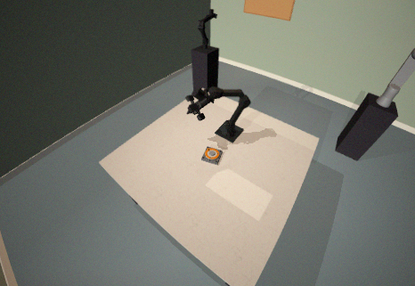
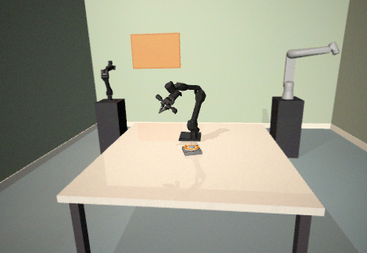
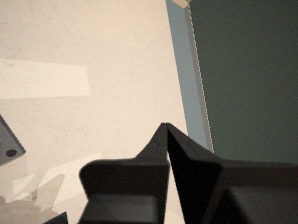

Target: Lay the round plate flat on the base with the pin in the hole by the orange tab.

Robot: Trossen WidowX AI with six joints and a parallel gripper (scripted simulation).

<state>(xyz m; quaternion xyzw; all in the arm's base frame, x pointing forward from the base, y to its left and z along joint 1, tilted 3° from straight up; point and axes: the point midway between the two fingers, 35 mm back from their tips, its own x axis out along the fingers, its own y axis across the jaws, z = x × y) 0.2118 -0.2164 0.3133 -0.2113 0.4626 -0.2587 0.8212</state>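
The round orange plate [image 1: 207, 154] [image 2: 187, 148] sits on the grey square base [image 1: 216, 162] [image 2: 193, 154], around a light grey centre. In the exterior view the plate looks slightly raised off the base; the pin, the hole and the tab are too small to tell. A corner of the base [image 3: 14, 143] with a dark round spot shows at the left edge of the wrist view; the plate is out of that view. My gripper [image 1: 189, 112] [image 2: 160, 113] [image 3: 165, 126] is shut and empty, high above the table, to the left of the base and well apart from it.
The pale table [image 1: 156, 152] [image 2: 157, 174] carries the arm's black mount [image 1: 229, 132] [image 2: 190, 136] just behind the base. A dark pedestal with a small black arm stands beyond the table at the back left, another with a grey arm at the right.
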